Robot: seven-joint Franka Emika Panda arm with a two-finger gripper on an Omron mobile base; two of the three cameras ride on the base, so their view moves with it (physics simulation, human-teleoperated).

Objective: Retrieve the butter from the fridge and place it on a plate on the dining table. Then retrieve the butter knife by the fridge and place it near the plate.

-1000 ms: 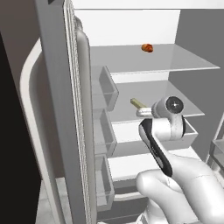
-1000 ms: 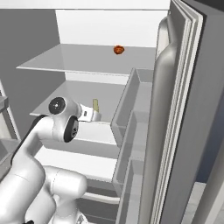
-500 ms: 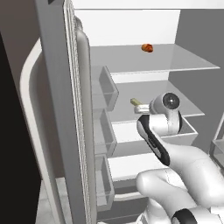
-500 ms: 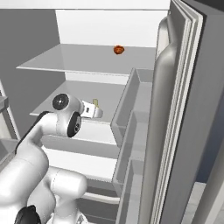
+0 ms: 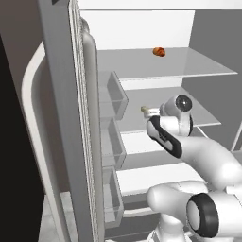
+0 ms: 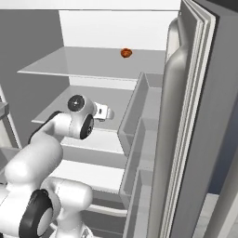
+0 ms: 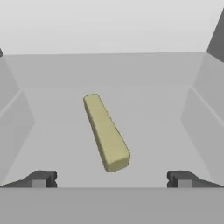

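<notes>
The butter [image 7: 105,133], a pale yellow-tan stick, lies at a slant on the fridge's middle glass shelf [image 5: 142,97], its near end just ahead of my fingertips. My gripper [image 7: 111,179] is open, one dark fingertip [image 7: 41,178] on each side of the stick and nothing between them. From the left base view the gripper [image 5: 151,112] reaches over that shelf, with a tan end of the butter [image 5: 143,109] peeking out past it. The fridge [image 5: 61,118] stands with both doors swung wide. The right base view has my gripper [image 6: 107,113] over the same shelf.
A small reddish-brown round item [image 5: 159,51] sits on the upper shelf [image 6: 93,62]. Clear door bins [image 5: 113,94] line the left door, and more bins [image 6: 139,116] line the right door. Fridge side walls close in on both sides of the shelf.
My arm has pushed the hand further into the fridge along the middle shelf, closing on the butter. The jaws stayed open and the butter has not moved.
</notes>
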